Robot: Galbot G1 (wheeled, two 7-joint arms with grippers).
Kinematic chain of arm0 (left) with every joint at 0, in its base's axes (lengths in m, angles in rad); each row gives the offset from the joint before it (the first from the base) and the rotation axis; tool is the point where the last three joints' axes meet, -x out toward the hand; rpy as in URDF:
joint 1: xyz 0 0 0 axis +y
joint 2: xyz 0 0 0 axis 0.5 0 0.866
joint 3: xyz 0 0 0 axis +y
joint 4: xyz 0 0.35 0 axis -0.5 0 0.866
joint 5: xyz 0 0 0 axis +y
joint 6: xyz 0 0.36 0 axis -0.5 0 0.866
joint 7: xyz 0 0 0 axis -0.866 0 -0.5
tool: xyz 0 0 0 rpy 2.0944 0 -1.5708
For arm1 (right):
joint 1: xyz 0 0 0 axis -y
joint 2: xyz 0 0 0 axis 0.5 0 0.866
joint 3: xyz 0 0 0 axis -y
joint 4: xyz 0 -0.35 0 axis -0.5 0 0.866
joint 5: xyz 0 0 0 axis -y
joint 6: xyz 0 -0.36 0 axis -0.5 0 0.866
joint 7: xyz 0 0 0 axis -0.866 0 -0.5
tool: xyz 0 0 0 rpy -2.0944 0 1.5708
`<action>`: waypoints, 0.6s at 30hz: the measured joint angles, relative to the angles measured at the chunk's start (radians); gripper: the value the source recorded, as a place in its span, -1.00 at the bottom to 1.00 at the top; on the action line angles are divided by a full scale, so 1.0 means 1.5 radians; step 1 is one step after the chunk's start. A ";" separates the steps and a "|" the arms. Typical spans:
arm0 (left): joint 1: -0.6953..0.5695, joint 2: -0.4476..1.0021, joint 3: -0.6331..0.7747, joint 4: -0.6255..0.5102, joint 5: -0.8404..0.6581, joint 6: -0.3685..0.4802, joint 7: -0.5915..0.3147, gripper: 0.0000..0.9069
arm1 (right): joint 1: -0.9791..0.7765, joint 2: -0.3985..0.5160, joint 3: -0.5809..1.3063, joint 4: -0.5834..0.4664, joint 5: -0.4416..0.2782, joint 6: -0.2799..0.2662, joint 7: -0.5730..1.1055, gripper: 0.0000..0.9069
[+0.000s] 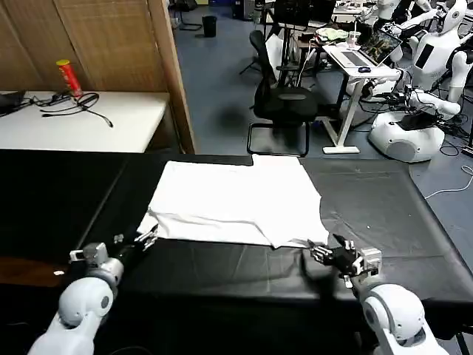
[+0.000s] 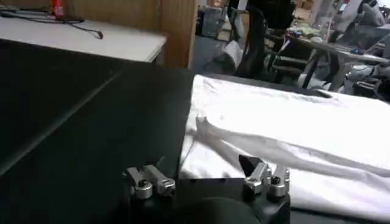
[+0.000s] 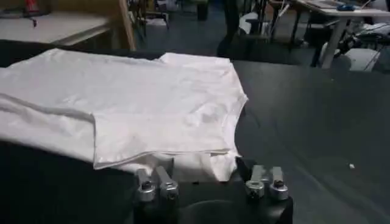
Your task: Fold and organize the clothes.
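On the black table covering (image 1: pixel 384 222) lies the plain white cotton T-shirt (image 1: pixel 236 200), partly folded, with further folds apparently left. Left gripper (image 1: pixel 146 238) at its near left corner and right gripper (image 1: pixel 323 254) at its near right corner both stand spread, holding nothing.

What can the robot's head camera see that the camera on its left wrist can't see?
Only the head view takes in both arms: the left gripper at the near left corner of the white T-shirt and the right gripper at its near right corner, plus a white robot on the floor. Only the left wrist view gets close enough to show the left gripper's jaws open around the shirt's corner, with folds in the cloth. Both show the shirt, the black table cover, the white side table and the red can.
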 joint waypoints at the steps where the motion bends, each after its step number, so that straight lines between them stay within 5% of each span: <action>1: 0.001 0.001 0.000 0.000 0.000 0.000 0.000 -1.00 | 0.000 0.000 0.000 0.002 0.003 0.002 0.005 -0.89; 5: 0.009 0.001 0.000 -0.005 0.009 0.000 0.001 -1.00 | -0.001 -0.009 0.008 0.017 0.038 -0.012 0.033 -0.96; 10: 0.030 0.004 0.000 -0.027 0.037 0.009 -0.013 -1.00 | -0.018 -0.030 0.015 0.051 0.084 -0.072 0.074 -0.98; 18: 0.078 0.021 -0.018 -0.083 0.077 0.031 -0.042 -1.00 | -0.070 -0.049 0.026 0.109 0.091 -0.072 0.106 -0.98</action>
